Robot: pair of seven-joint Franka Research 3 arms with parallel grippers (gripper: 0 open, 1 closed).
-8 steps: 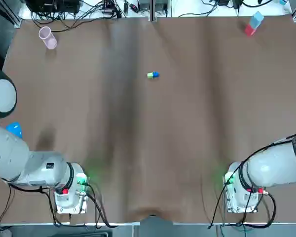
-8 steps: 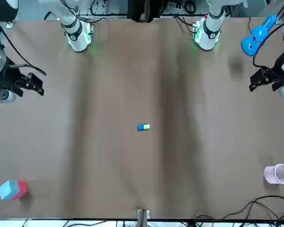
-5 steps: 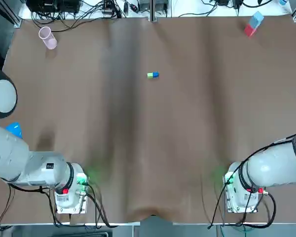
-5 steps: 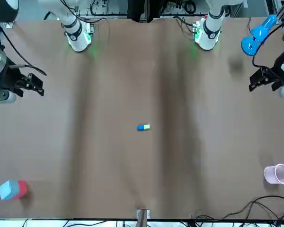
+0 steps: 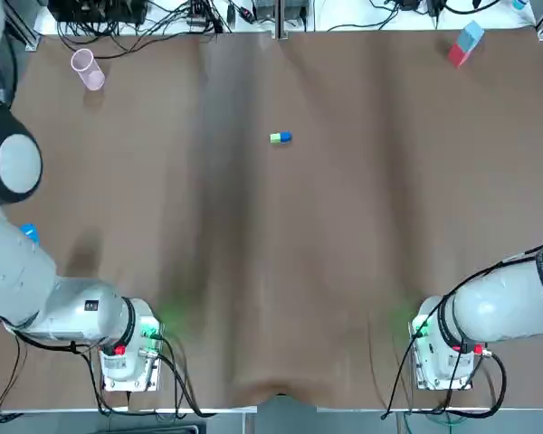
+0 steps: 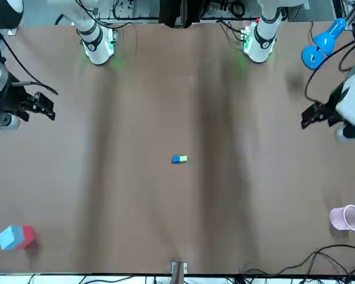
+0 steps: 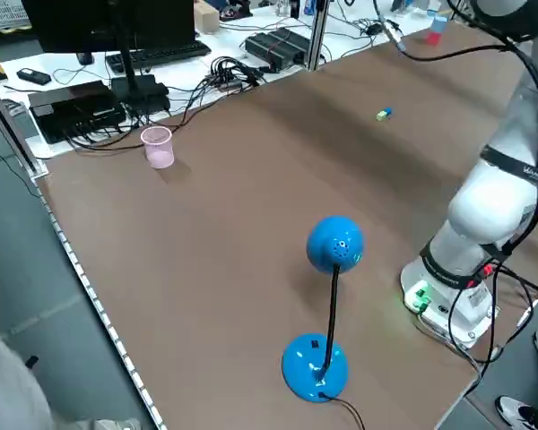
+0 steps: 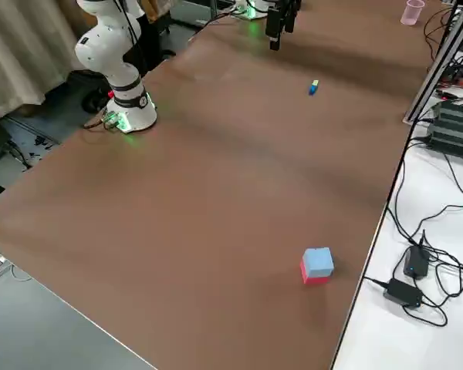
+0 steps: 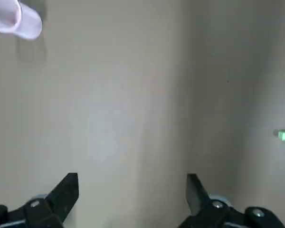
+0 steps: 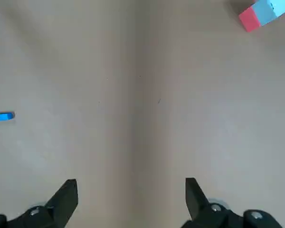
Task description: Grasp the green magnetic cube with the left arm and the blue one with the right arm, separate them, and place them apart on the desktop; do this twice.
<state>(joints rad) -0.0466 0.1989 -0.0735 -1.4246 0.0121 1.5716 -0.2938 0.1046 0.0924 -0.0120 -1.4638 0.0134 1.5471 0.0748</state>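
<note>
- Top view: the small green magnetic cube (image 5: 274, 138) and the small blue magnetic cube (image 5: 286, 136) sit joined, centre-far on the brown tabletop (image 5: 253, 271). The pair's long axis runs left-right, green end to the left.
- Front view: the left gripper (image 6: 306, 118) and the right gripper (image 6: 47, 107) hover near opposite table edges, well apart from the pair; neither is clearly nearer.
- Left wrist view: jaws spread, empty; the green end lies off to one side of them.
- Right wrist view: jaws spread, empty; the blue end lies off to one side of them.
</note>
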